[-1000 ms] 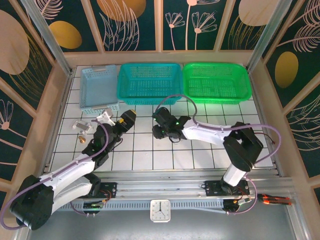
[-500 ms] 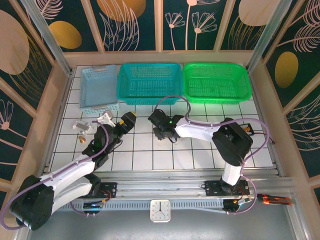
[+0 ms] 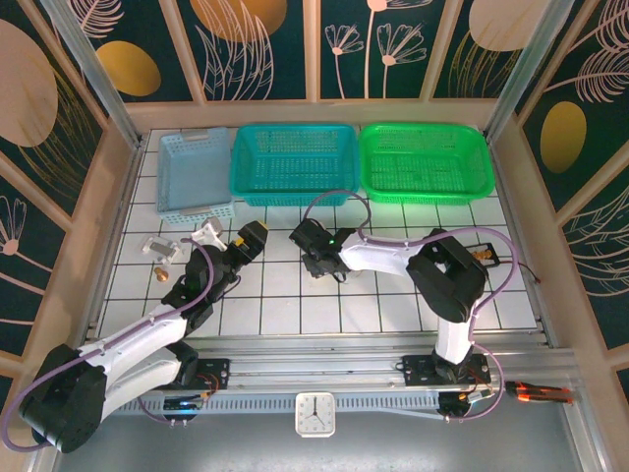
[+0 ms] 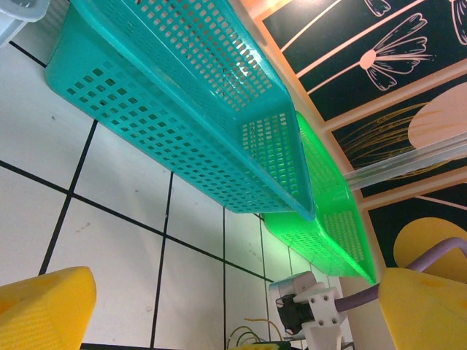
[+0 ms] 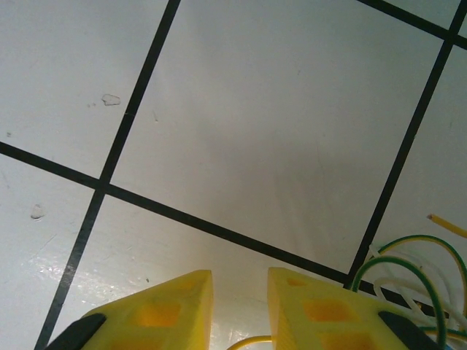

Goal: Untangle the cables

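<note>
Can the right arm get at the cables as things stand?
Probably yes: the right gripper sits low over the tile, the cables lie just beside its fingers, and nothing lies between them.

Three plastic mesh baskets stand in a row along the far edge of the white tiled worktop [image 3: 393,300]: the small pale-blue basket [image 3: 195,175] on the left, the teal basket [image 3: 293,162] in the middle, the green basket [image 3: 425,160] on the right. The tangled thin cables [image 5: 400,286] lie on the worktop in front of the teal basket, beside the right pincer [image 5: 239,281].

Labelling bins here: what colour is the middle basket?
The middle basket is teal, clearest from the top external view.
</note>
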Robot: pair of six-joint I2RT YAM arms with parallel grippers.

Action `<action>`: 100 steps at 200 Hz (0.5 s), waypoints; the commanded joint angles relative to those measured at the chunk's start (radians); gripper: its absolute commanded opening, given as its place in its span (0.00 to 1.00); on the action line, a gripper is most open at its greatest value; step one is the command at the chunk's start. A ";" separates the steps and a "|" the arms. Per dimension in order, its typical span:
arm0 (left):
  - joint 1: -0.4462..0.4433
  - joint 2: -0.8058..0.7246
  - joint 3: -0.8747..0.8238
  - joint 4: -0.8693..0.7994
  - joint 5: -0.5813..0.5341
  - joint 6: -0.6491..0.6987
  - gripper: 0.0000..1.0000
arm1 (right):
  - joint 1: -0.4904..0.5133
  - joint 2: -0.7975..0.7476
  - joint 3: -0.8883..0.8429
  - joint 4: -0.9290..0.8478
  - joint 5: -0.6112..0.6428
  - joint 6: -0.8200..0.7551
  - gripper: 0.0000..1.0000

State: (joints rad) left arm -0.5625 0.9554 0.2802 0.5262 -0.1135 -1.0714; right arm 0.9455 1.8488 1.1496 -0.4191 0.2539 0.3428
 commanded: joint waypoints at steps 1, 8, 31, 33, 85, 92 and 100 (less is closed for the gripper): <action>0.003 -0.003 -0.007 0.018 0.008 -0.013 0.99 | 0.009 0.018 0.006 -0.001 0.035 -0.016 0.25; 0.003 -0.002 -0.007 0.018 0.008 -0.013 0.99 | 0.008 0.019 0.006 0.000 0.035 -0.018 0.25; 0.003 0.003 -0.003 0.021 0.009 -0.013 0.99 | 0.009 0.026 0.010 0.002 0.035 -0.020 0.22; 0.003 0.003 -0.004 0.021 0.009 -0.014 0.99 | 0.009 0.026 0.010 0.002 0.035 -0.021 0.22; 0.003 0.014 -0.001 0.031 0.011 -0.015 0.99 | 0.009 0.016 0.021 -0.003 0.026 -0.028 0.04; 0.003 0.016 0.000 0.032 0.010 -0.016 0.99 | 0.009 0.011 0.023 -0.004 0.025 -0.028 0.01; 0.003 0.016 0.001 0.033 0.010 -0.015 0.99 | 0.009 0.004 0.027 -0.007 0.021 -0.029 0.00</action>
State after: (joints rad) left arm -0.5625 0.9661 0.2802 0.5270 -0.1135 -1.0718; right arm 0.9455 1.8618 1.1496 -0.4168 0.2615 0.3161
